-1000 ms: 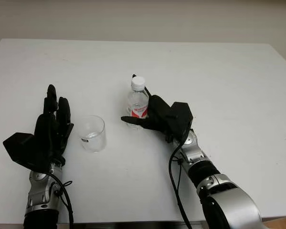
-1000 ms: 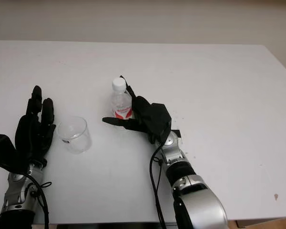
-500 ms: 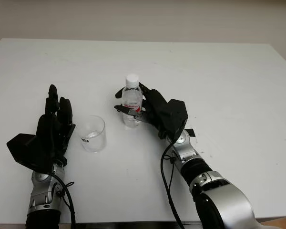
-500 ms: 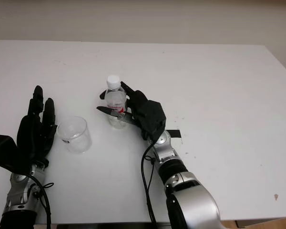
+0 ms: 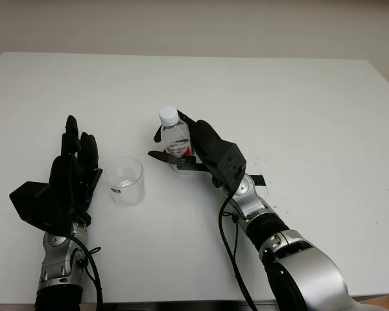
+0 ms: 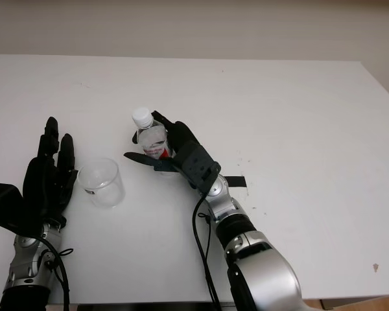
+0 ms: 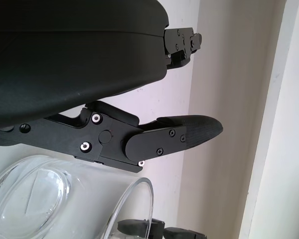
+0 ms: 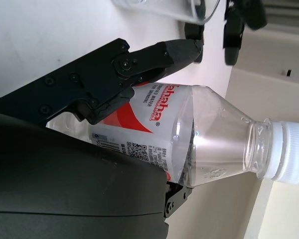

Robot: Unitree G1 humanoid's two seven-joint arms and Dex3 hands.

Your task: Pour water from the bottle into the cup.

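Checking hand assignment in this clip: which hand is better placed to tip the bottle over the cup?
The right hand. It already grips the bottle, which leans toward the cup just beside it. The left hand is open on the cup's far side, holding nothing. The bottle's white cap is still on.

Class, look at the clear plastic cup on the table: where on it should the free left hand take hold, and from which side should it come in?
Grip the clear plastic cup around its side wall, about mid-height, coming in from its left, where the open left hand already stands beside it. The cup is upright with its mouth open, so a side grip probably leaves the mouth free. The right hand holds the capped water bottle on the other side.
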